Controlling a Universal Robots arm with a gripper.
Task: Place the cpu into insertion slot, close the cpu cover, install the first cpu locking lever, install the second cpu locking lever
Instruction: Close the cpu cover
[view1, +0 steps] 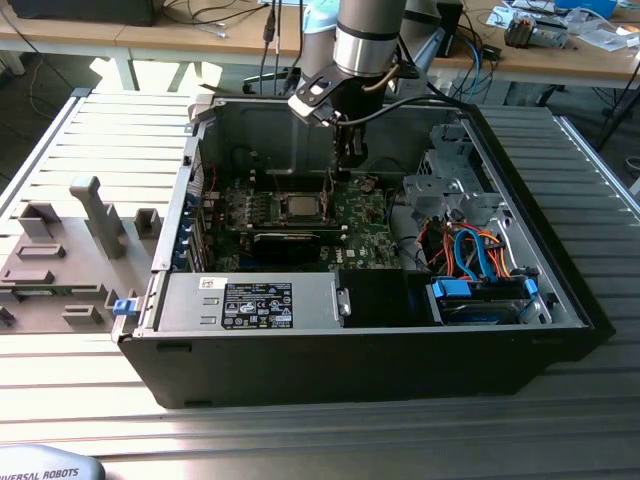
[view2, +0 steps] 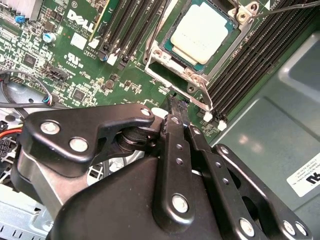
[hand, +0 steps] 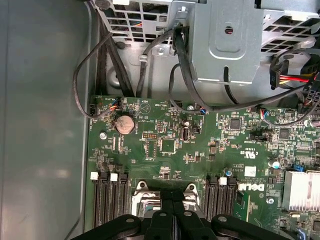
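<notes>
The cpu (view2: 202, 31), with a silver-grey top, lies flat in the insertion slot (view2: 161, 59) on the green board. The silvery cpu cover (view2: 222, 55) stands open beside it. A thin lever rod (view2: 287, 6) runs past one corner of the slot. My gripper (view2: 176, 102) is shut with its two black fingers pressed together and nothing visible between them. Its tips hover just off the edge of the cover. In the exterior view the gripper (view1: 348, 165) hangs inside the open computer case, just behind and to the right of the cpu (view1: 300, 207).
Black memory slots (view2: 130, 25) flank the socket on both sides. The grey case wall (view2: 280, 130) is close behind. A metal drive cage (view1: 450, 180) and coloured cables (view1: 470, 250) fill the exterior view's right. Grey fixtures (view1: 90, 220) stand on the table to the left.
</notes>
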